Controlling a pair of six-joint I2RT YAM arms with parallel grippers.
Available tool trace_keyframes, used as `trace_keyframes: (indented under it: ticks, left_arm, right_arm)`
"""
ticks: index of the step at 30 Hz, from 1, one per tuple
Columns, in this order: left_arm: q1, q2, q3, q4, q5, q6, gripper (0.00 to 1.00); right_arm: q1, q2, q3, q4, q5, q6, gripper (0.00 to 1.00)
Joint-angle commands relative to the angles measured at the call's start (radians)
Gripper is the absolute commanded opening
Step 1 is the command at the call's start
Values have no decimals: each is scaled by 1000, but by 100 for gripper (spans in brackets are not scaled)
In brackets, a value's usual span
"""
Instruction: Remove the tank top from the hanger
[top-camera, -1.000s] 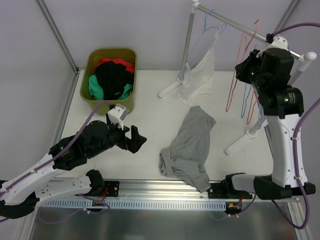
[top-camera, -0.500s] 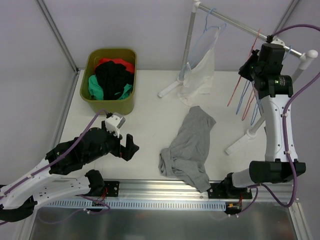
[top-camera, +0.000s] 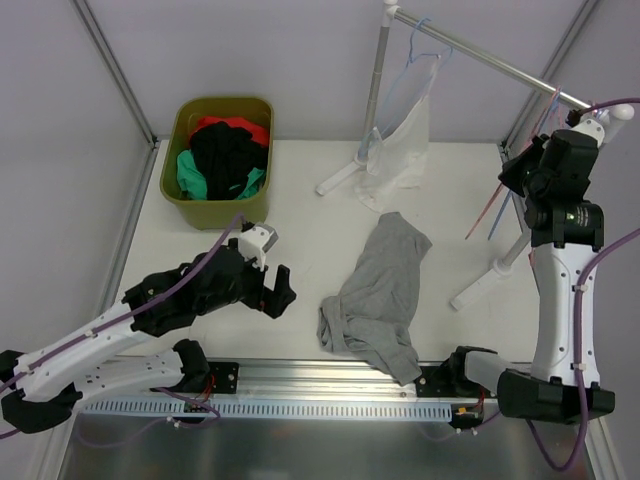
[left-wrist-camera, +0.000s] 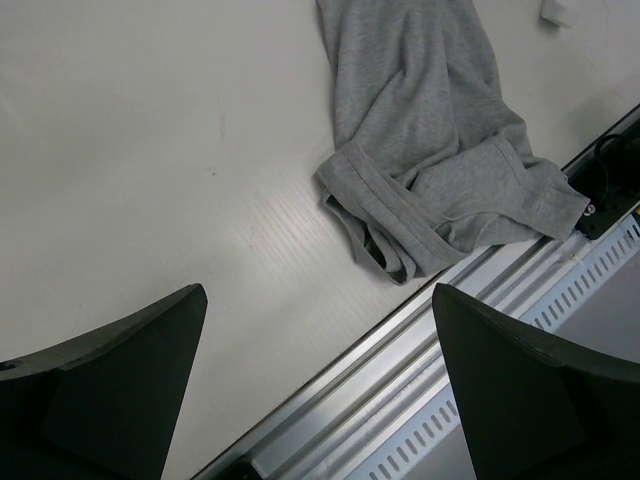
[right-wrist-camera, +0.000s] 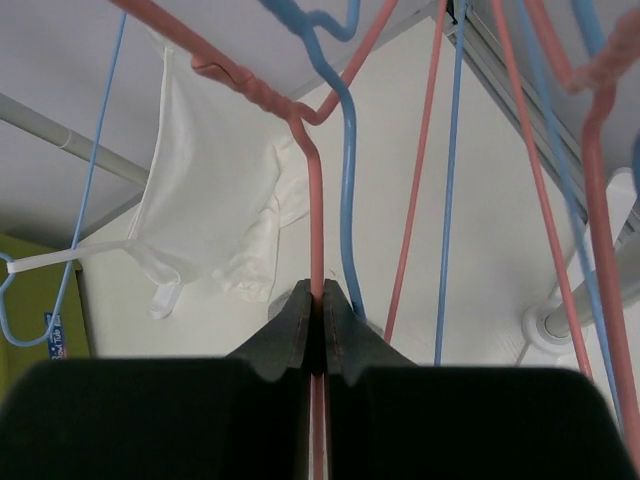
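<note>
1. Top view: The left gripper (top-camera: 277, 289) is seen low over the table (top-camera: 300, 210), its jaws spread wide and holding nothing. A grey tank top (top-camera: 383, 285) lies crumpled on the table just to the gripper's right, off any hanger. A basket (top-camera: 168, 170) of clothes stands beyond the gripper. The right arm (top-camera: 560, 290) is raised to the near end of the rail (top-camera: 480, 55), among bare hangers (top-camera: 490, 205). A white tank top (top-camera: 405, 135) hangs on a blue hanger (top-camera: 415, 60) at the rail's far end, well apart from both grippers.

2. Left wrist view: Bare table and its metal edge are seen between the widely parted fingers. The grey tank top lies ahead and to the right, untouched.

3. Right wrist view: The right gripper (right-wrist-camera: 320, 295) is clamped tight on the wire of a red hanger (right-wrist-camera: 316, 200) that carries no clothing. The white tank top is seen ahead and to the left, well beyond the fingertips.

4. Judgement: The grey tank top appears finished with, and the emptied red hanger is being dealt with at the rail. Next, the red hanger would need to be hooked securely and let go. After that, the white tank top's straps would have to be slid off the blue hanger.
</note>
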Motion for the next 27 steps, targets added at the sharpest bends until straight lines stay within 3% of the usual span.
trace_keyframes:
  ticks: [1, 3, 5, 6, 10, 15, 22, 27]
  left_arm:
    - [-4, 45, -19, 110, 58, -15, 99]
    - [-4, 69, -33, 161, 64, -16, 98]
    - [-4, 82, -45, 215, 72, -15, 99]
    - [-4, 88, -48, 232, 83, -15, 99]
    - [-4, 145, -42, 287, 133, -6, 99]
    - [-12, 208, -33, 322, 159, -4, 99]
    - [-23, 259, -44, 443, 264, 16, 99]
    - [-70, 420, -13, 482, 298, 51, 99]
  right_arm:
    - [-21, -55, -16, 57, -62, -8, 5]
    - [-24, -63, -13, 54, -121, -21, 23]
    - [-26, -73, -13, 43, -161, -28, 32]
    - [-26, -90, -15, 37, -164, -35, 45]
    - [-27, -151, -60, 29, -150, -42, 69]
    - [-27, -231, -113, 14, -152, -53, 87]
    - [-27, -348, -134, -34, -184, -71, 97]
    - [-27, -513, -157, -94, -237, -102, 100]
